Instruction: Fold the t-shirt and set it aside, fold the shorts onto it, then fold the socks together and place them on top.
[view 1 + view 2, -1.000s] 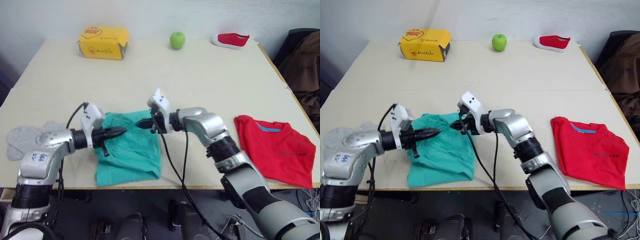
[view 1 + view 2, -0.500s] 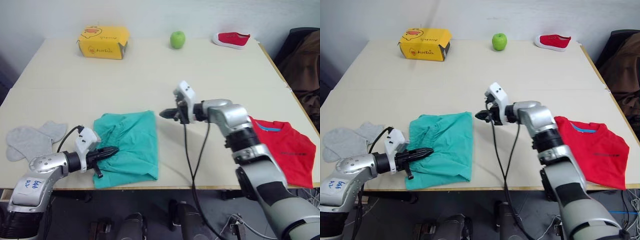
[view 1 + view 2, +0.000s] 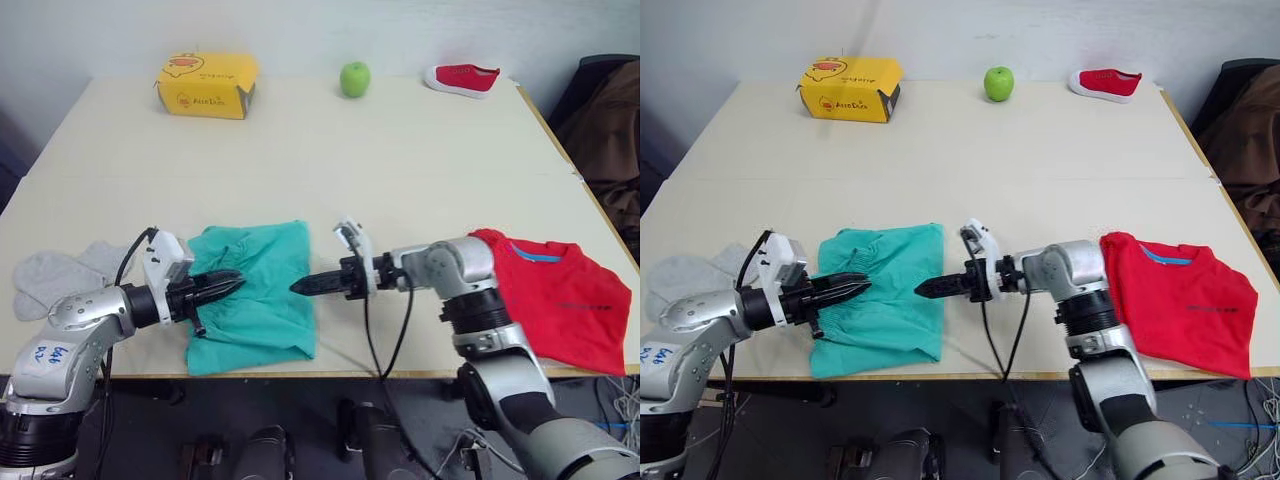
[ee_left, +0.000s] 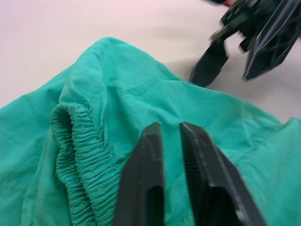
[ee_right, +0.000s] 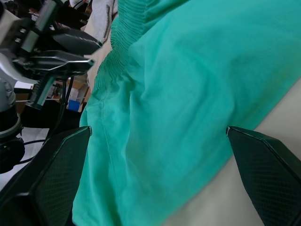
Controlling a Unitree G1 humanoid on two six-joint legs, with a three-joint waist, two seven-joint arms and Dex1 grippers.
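Looking down from my head camera, the shorts point(image 3: 255, 295) are lying folded on the table point(image 3: 400, 170) near the front edge, with the gathered waistband on my left side. My left gripper point(image 3: 228, 284) is hovering just over that waistband edge, fingers looking nearly pinched together. My right gripper point(image 3: 305, 286) is pointing in from the other side, its tips sitting just inside the shorts' right edge, and from up here I can't really tell how far apart those fingers are. The t-shirt point(image 3: 555, 300) is lying folded well off to my right by the table edge, and the socks point(image 3: 55, 275) are sitting at the far left, just past my left arm. Back along the far edge I'm seeing a yellow box point(image 3: 206, 84), a green apple point(image 3: 354, 79) and a small red shoe point(image 3: 461, 79).

My left wrist view is looking straight onto the teal fabric and the elastic waistband, with my two fingers point(image 4: 143, 188) almost touching, only a thin gap between them, nothing pinched.

My right wrist view is showing the fingers point(image 5: 47, 174) spread wide apart, with the shorts stretching across between them, not gripped.
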